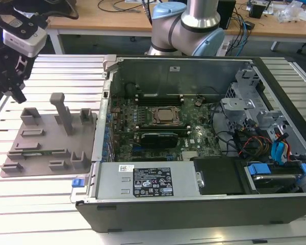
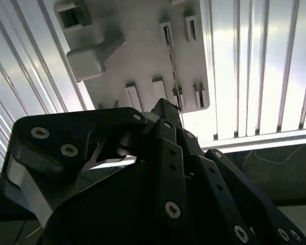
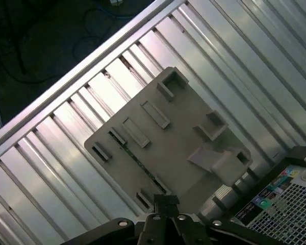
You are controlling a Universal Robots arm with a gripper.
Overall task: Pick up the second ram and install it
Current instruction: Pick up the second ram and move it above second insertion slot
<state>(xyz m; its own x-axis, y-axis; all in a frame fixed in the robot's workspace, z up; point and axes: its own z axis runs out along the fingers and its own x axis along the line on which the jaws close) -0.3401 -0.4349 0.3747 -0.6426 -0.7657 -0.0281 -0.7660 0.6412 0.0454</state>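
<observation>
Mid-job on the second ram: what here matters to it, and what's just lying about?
For the job:
second ram, standing in the grey fixture tray
gripper, close over that tray
open computer case
its motherboard

Lying about:
cables on the wooden bench behind
blue cables in the case

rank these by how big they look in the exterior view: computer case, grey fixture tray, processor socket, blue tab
Largest to smallest:
1. computer case
2. grey fixture tray
3. processor socket
4. blue tab
The gaps are wide, so nearness changes nothing.
</observation>
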